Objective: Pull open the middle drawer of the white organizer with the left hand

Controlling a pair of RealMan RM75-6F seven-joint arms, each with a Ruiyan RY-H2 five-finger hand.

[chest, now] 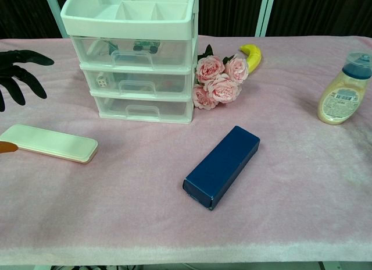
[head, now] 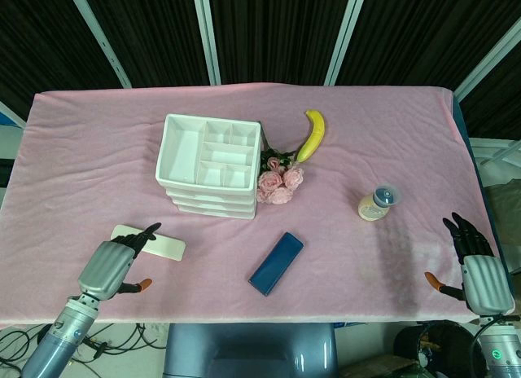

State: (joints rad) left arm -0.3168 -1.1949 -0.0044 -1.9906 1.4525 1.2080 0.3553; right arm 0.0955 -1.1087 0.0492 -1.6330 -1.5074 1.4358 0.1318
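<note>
The white organizer [head: 210,163] [chest: 135,54] stands on the pink cloth, three clear drawers stacked under a divided top tray. Its middle drawer [chest: 138,83] is closed, with a handle [chest: 139,87] at the front. My left hand [head: 114,261] [chest: 16,72] hovers open to the organizer's left and nearer me, fingers spread above a flat white case [head: 149,242] [chest: 49,142], holding nothing. My right hand [head: 476,264] hovers open near the table's right front edge, far from the organizer; the chest view does not show it.
A dark blue box [head: 276,263] [chest: 222,165] lies in front of the organizer. Pink roses [head: 279,183] [chest: 218,80] touch its right side, with a banana [head: 312,134] [chest: 251,56] behind. A small capped bottle [head: 378,203] [chest: 344,90] stands to the right.
</note>
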